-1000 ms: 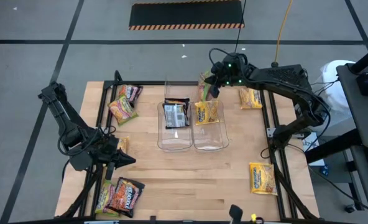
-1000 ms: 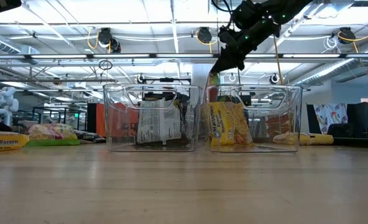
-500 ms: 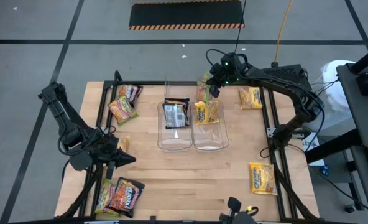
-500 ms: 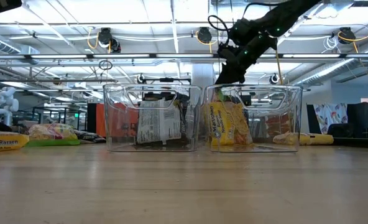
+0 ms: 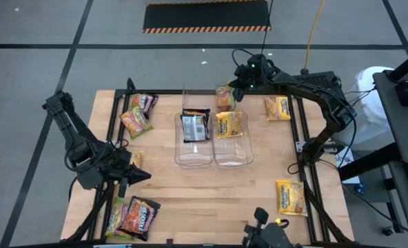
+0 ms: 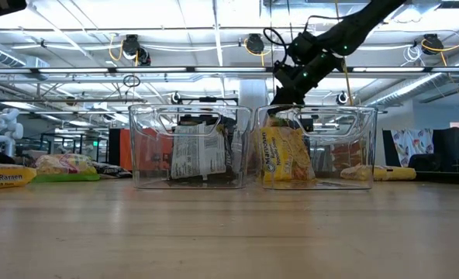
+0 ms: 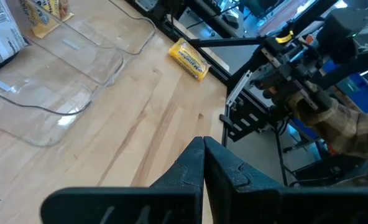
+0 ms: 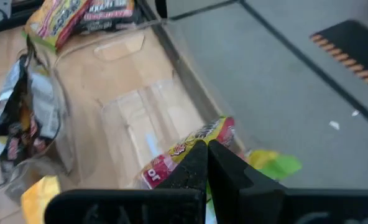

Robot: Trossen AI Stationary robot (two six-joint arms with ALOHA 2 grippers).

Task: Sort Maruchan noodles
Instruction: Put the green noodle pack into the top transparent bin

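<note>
Fingers of the right gripper [image 5: 233, 91] are pinched together on a pink-green packet [image 5: 225, 98], held above the far end of the right clear bin [image 5: 234, 157], upper middle of the high view. A yellow packet [image 5: 229, 124] stands inside that bin; a dark packet [image 5: 195, 126] stands in the left clear bin [image 5: 194, 156]. At lower left the left gripper [image 5: 139, 176] hangs with its fingers together, holding nothing, near more packets [image 5: 133, 216].
</note>
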